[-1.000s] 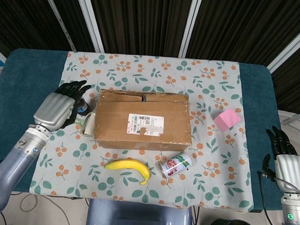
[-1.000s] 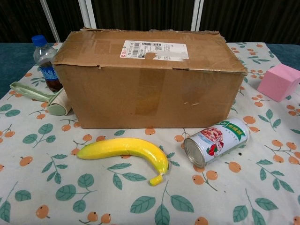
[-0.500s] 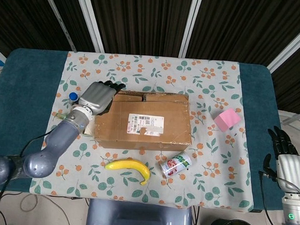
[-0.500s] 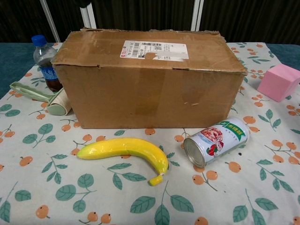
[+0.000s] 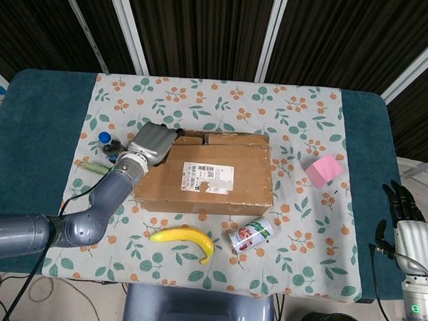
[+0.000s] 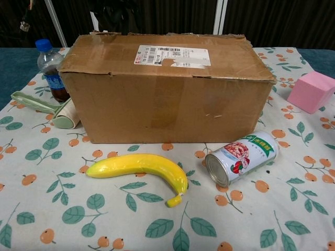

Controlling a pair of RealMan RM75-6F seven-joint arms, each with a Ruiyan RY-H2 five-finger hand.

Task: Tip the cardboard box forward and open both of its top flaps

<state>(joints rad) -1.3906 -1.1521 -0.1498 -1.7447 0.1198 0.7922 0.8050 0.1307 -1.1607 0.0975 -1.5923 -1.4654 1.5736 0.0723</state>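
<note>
From the head view we see the box (image 5: 205, 177) mid-counter (image 5: 46, 110), our left hand (image 5: 152, 141) resting on its far-left top corner, fingers hidden, our right hand (image 5: 408, 227) idle with fingers spread, while the chest view shows the box upright, flaps closed.

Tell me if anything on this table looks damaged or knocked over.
The cardboard box is worn, with ragged, torn edges along its top front and a scuffed label. The can lies on its side beside the banana, closed end toward the camera, nothing spilled. The bottle stands upright.
</note>
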